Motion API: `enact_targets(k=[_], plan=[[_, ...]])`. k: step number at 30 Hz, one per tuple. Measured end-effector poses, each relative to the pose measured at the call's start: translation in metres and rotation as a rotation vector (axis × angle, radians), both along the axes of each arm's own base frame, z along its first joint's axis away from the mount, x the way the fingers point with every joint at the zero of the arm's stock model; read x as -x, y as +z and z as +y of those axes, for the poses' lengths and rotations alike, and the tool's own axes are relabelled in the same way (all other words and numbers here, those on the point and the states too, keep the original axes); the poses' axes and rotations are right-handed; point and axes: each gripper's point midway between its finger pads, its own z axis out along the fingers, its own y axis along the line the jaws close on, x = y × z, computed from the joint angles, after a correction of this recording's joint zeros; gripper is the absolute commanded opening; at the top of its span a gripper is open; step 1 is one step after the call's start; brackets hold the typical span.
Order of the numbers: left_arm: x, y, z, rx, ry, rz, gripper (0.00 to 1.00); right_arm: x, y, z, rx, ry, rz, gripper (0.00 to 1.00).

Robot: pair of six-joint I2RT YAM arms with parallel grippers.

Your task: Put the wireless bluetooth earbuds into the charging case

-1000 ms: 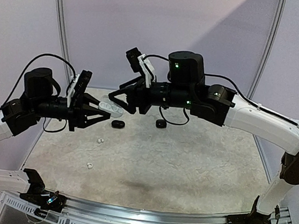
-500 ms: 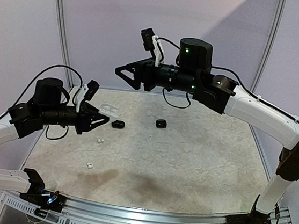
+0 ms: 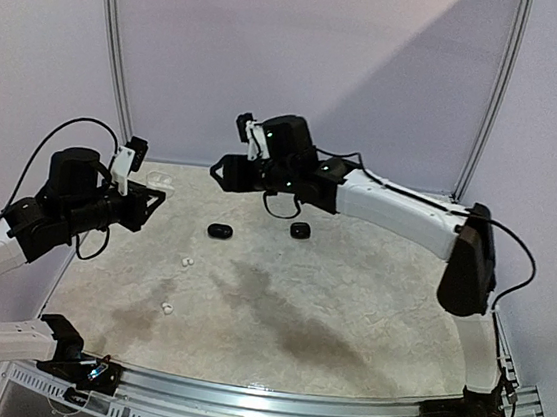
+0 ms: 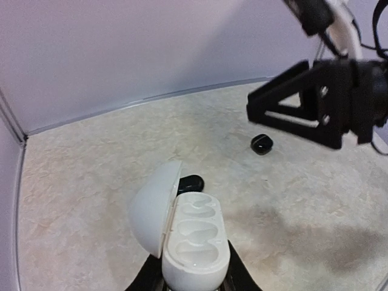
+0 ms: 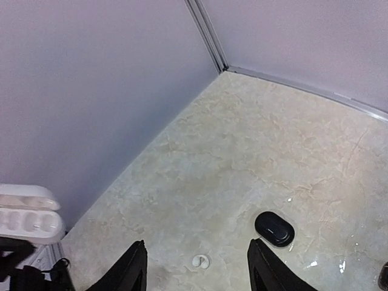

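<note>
The left claw (image 4: 193, 280) clamped the white charging case (image 4: 194, 239), whose lid (image 4: 153, 209) stood open. The right claw (image 5: 200, 270) was partly open above the surface (image 5: 242, 151); a white earbud (image 5: 200, 261) lay below between its fingers, a black case (image 5: 274, 227) just beyond one finger

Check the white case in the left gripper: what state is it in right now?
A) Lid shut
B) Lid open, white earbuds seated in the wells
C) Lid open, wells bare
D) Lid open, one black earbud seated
C: the left wrist view shows the white case held in the left gripper with its lid swung open and nothing in the moulded wells.
</note>
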Motion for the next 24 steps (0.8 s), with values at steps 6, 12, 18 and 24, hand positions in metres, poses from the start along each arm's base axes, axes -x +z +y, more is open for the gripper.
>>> enact_targets(k=[6,12,18,24], plan=[[-0.007,0.005,0.024,-0.093,0.109,-0.054,0.00,-0.014,-0.097,0.044,0.095,0.002,0.060,0.62],[-0.008,0.007,0.026,-0.126,0.108,-0.071,0.00,0.014,-0.169,0.070,0.212,0.033,0.038,0.73],[-0.007,0.007,0.023,-0.123,0.090,-0.071,0.00,0.042,-0.201,0.093,0.279,0.096,-0.058,0.73],[-0.006,0.006,0.019,-0.116,0.070,-0.067,0.00,0.047,-0.214,0.102,0.318,0.106,-0.142,0.67]])
